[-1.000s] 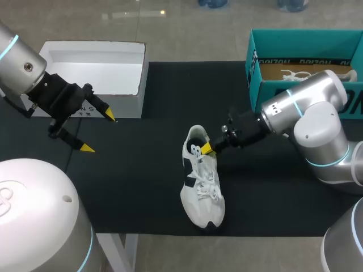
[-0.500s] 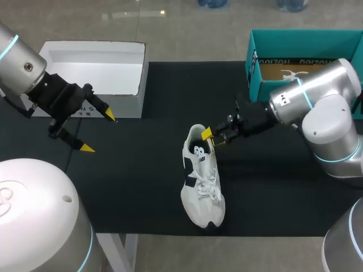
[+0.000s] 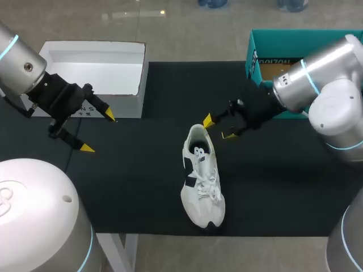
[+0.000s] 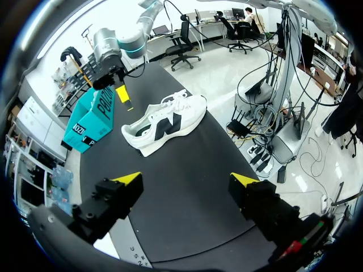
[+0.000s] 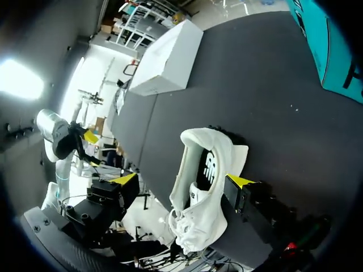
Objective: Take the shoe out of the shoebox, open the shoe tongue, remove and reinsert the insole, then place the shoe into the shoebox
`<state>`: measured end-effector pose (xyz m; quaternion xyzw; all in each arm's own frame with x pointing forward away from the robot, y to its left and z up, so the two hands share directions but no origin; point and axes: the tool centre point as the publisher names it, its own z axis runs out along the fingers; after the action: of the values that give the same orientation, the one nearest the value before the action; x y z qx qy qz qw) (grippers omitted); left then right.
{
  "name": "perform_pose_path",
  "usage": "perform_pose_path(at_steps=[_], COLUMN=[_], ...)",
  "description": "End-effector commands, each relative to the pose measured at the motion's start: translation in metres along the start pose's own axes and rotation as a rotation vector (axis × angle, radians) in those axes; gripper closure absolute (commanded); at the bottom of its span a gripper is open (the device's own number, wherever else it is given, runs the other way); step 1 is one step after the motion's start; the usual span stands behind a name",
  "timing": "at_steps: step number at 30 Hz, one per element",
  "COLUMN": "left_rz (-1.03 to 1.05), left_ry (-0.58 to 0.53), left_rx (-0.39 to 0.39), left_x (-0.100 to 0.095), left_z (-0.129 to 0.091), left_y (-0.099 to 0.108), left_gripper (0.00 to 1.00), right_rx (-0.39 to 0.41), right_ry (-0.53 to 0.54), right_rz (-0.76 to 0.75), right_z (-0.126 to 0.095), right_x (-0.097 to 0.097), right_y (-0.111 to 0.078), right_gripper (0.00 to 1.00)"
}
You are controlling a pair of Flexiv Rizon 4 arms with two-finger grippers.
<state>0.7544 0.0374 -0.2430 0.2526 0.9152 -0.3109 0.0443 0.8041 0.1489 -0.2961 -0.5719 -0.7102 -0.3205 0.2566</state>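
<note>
Right gripper [image 3: 218, 128] has backed off the shoe [image 3: 201, 181] heel, spread, empty; toe points away from it. Left gripper [image 3: 97, 133] gapes, much farther.

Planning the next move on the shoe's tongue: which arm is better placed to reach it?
Right. The right gripper, open, hangs just past the heel of the white shoe, while the left gripper, also open, is far off by the white box.

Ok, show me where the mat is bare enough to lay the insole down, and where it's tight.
Bare mat lies between the left gripper and the shoe, between the white lid and the teal shoebox, and beyond the shoe on the right arm's side. Crowded: the shoe's heel, where the open right gripper hovers.
</note>
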Motion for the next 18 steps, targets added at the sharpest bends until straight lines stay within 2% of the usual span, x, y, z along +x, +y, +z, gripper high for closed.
perform_pose_path(at_steps=[1,16,18], left_rz=[0.000,0.000,0.000], left_ry=[0.003,0.003,0.003], left_rx=[-0.003,-0.003,-0.003], left_x=[-0.0004,-0.0004,-0.0004], left_z=[0.0004,0.0004,0.0004], left_y=[-0.0002,-0.0002,-0.0002], left_gripper=[0.00,0.00,0.00], right_rx=[0.210,0.210,0.218], right_ry=[-0.476,-0.476,-0.536], right_rz=[0.150,0.150,0.165], right_z=[-0.0111,-0.0111,-0.0094], right_x=[0.0046,0.0046,0.0104], right_y=[0.0009,0.0009,0.0018], right_gripper=[0.00,0.00,0.00])
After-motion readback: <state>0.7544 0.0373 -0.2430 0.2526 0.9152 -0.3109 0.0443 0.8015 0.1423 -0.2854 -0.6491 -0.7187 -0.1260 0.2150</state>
